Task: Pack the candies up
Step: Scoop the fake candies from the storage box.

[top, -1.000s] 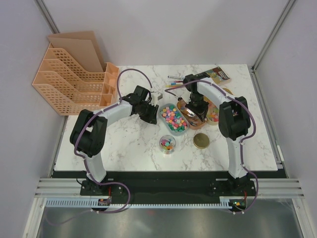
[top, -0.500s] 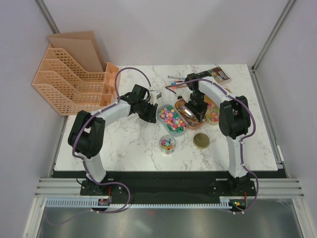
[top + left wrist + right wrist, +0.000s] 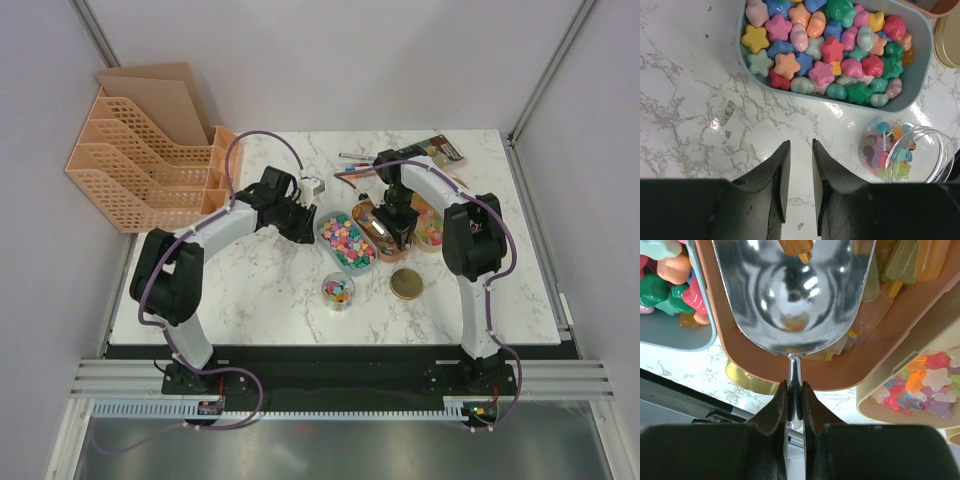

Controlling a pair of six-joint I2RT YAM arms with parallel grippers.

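Note:
The candies [image 3: 821, 73], small stars and blobs in many colours, fill a blue-grey tray [image 3: 910, 102] at the table's middle [image 3: 347, 241]. A few more lie in a small clear jar [image 3: 905, 152] in front of it [image 3: 338, 291]. My left gripper [image 3: 799, 146] hovers over bare marble just left of that tray [image 3: 303, 228], open with nothing between its fingers. My right gripper [image 3: 795, 386] is shut on the thin handle of a metal scoop [image 3: 795, 290]. The scoop's bowl lies over an orange tray [image 3: 880, 365] of stick-shaped sweets [image 3: 385, 222].
A cream tray [image 3: 880, 410] of star candies stands right of the orange one. A flat gold lid [image 3: 406, 284] lies in front of them. Pens [image 3: 350, 165] and a box [image 3: 440, 152] lie at the back. Orange file racks [image 3: 150, 165] fill the back left corner.
My left arm has drawn slightly back and to the left, away from the blue-grey tray. The right gripper with the scoop has barely moved over the orange tray.

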